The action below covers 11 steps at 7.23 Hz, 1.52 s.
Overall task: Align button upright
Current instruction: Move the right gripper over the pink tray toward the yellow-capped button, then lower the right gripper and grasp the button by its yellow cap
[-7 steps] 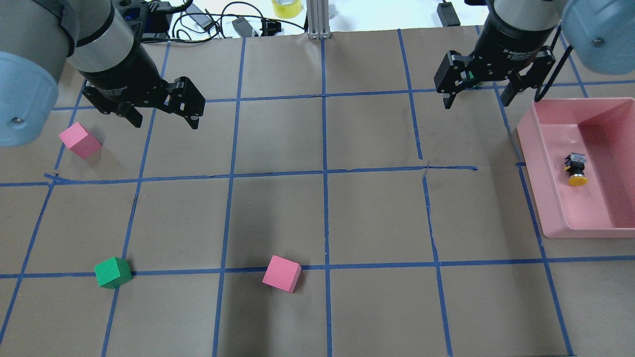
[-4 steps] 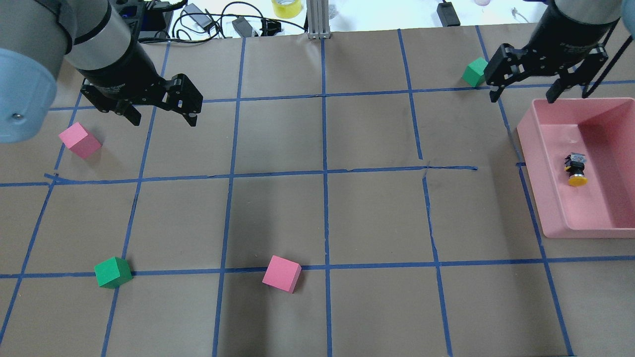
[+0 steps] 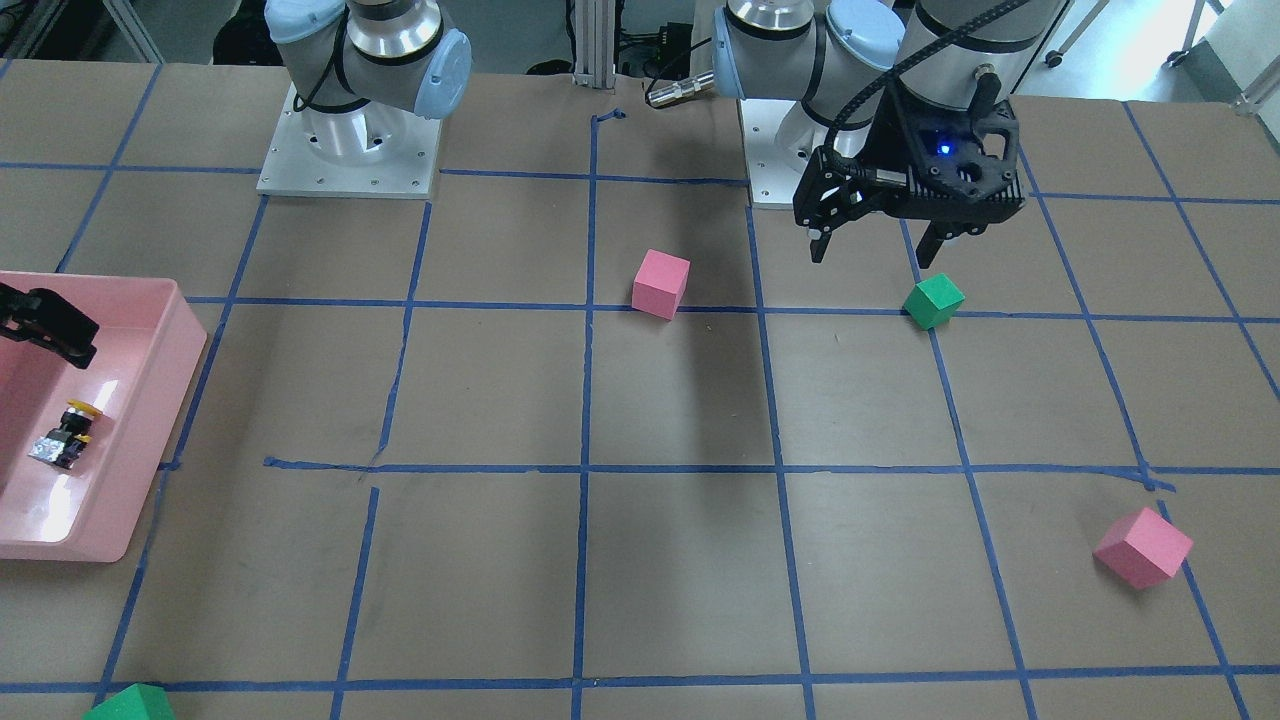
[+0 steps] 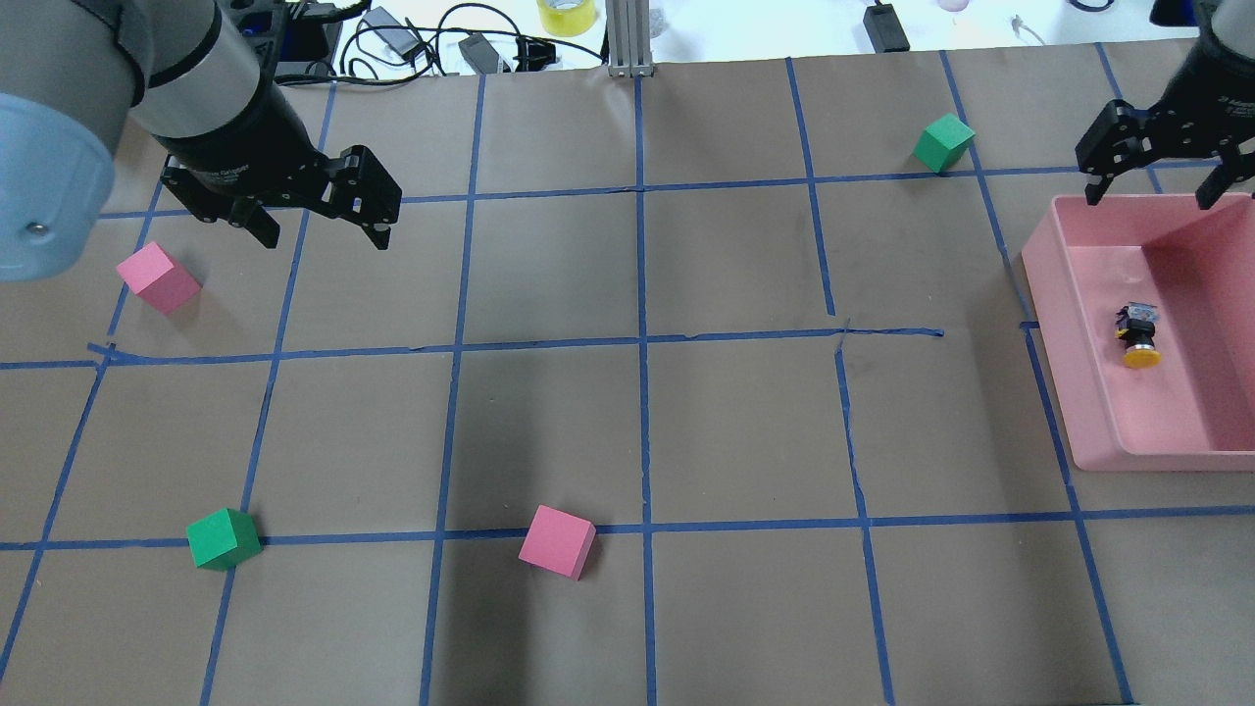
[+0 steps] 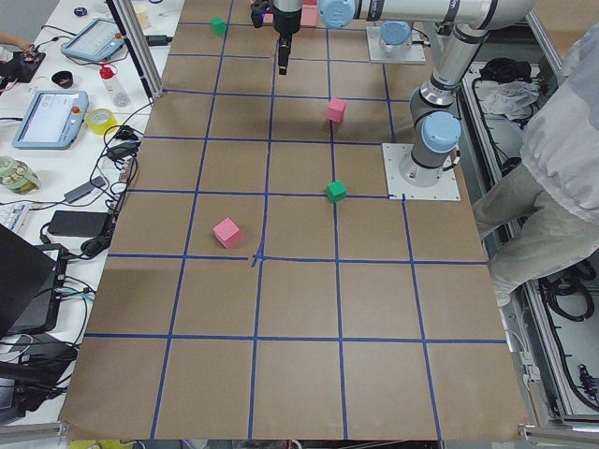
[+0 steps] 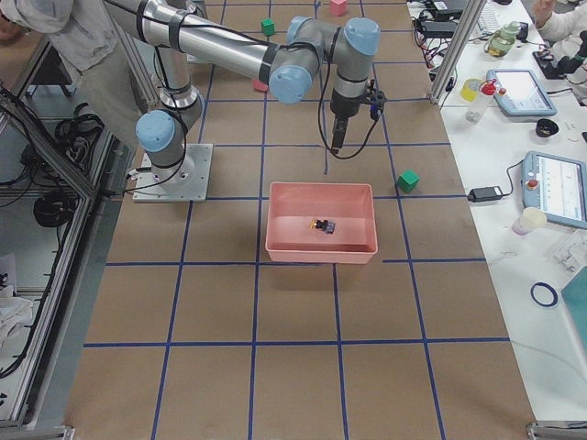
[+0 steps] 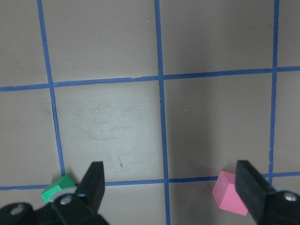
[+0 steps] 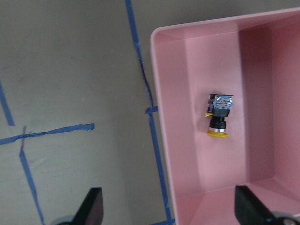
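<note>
The button (image 4: 1137, 338) lies on its side on the floor of the pink bin (image 4: 1064, 343), yellow cap toward the robot and silvery base away from it. It also shows in the right wrist view (image 8: 219, 117) and the front view (image 3: 65, 435). My right gripper (image 4: 1150, 196) is open and empty, above the bin's far rim and apart from the button. In its wrist view the right gripper (image 8: 169, 211) straddles the bin's left wall (image 8: 164, 140). My left gripper (image 4: 324, 235) is open and empty, high over the far left of the table.
A green cube (image 4: 943, 142) sits left of my right gripper. A pink cube (image 4: 157, 277) lies near my left gripper. A green cube (image 4: 224, 539) and a pink cube (image 4: 557, 541) sit near the robot's side. Cables and a tape roll (image 4: 566, 15) lie beyond the far edge.
My right gripper has moved right, from left of the bin to over its far rim, uncovering the far green cube. The left gripper has barely shifted. The button has not moved.
</note>
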Each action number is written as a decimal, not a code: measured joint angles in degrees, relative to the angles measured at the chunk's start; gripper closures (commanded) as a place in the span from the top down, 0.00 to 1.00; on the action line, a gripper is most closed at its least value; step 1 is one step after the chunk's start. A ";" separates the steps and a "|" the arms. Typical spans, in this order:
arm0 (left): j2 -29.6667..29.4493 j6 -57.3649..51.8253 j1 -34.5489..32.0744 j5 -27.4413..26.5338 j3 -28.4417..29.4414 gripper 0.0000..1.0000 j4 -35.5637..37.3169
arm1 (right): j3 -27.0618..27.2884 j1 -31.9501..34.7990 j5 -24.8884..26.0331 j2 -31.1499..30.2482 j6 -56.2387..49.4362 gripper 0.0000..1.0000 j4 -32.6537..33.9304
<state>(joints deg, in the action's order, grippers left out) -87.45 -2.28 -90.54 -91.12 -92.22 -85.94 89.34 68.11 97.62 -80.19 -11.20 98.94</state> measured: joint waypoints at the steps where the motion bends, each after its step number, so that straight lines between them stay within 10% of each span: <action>1: 0.20 0.00 -0.02 0.08 0.19 1.00 0.04 | 1.43 -1.22 1.25 0.70 -2.02 1.00 4.23; 11: 1.22 -0.09 -0.08 -0.09 -0.59 1.00 1.78 | 11.08 -10.96 0.22 10.07 -6.91 1.00 16.92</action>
<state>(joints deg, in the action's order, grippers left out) -86.23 -2.37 -90.62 -91.21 -92.81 -84.16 100.42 57.15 97.84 -70.11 -18.11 115.86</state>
